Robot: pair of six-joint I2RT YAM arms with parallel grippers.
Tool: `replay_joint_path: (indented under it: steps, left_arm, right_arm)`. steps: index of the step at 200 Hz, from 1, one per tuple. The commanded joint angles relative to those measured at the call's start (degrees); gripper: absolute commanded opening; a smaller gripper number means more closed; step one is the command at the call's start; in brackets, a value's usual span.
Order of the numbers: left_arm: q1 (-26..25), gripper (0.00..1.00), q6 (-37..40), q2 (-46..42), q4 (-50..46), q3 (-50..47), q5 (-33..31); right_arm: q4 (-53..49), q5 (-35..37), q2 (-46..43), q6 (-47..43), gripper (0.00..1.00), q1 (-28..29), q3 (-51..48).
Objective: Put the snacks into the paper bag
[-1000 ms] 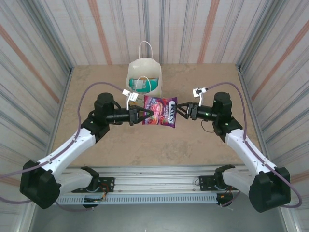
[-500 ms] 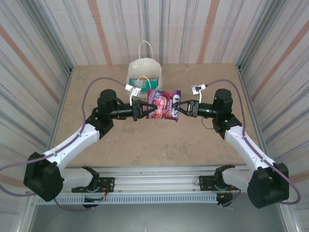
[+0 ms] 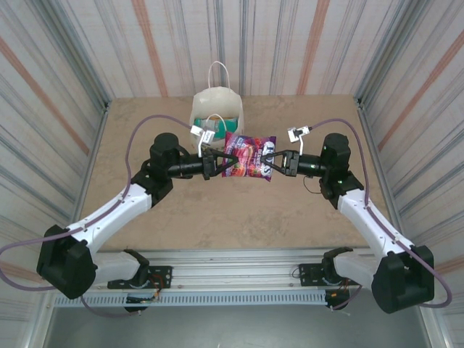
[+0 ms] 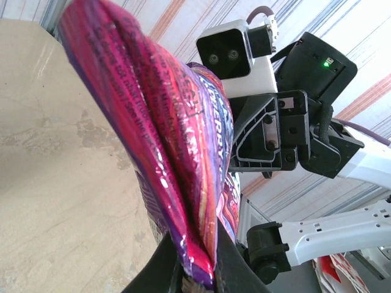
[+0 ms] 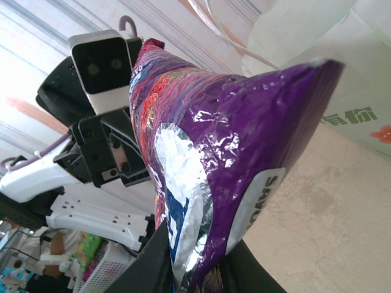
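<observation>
while the left gripper and right gripper are each clamped on an opposite edge of the purple packet stretched between them, i'd release one side first, then let the other carry it over the paper bag standing just beyond.

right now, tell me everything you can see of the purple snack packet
The purple packet is a shiny, crinkled foil pouch with red print and white lettering. It is held in the air near the paper bag, one edge pinched by the left hand, the other by the right hand.
</observation>
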Motion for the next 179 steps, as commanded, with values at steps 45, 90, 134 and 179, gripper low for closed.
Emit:
replay_joint_path:
  steps: [45, 90, 134, 179]
  left_arm:
    - [1.5, 0.54, 0.27, -1.49, -2.79, 0.91, -4.92]
    - [5.16, 0.7, -0.18, -7.2, -11.96, -2.14, -9.7]
    - [11.92, 0.77, -0.57, -15.66, -28.24, -3.86, -19.02]
    - [21.92, 0.79, -0.66, -19.03, -38.33, -4.04, -22.45]
  right_arm:
    - [-7.85, 3.3, -3.74, -1.11, 0.08, -0.76, 4.51]
    - [-17.55, 10.31, -4.27, -1.41, 0.05, -2.29, 11.26]
    - [-25.46, 17.36, 0.73, 1.16, 0.05, -2.32, 21.87]
    - [-35.37, 26.55, 10.48, 1.27, 0.05, 0.81, 36.8]
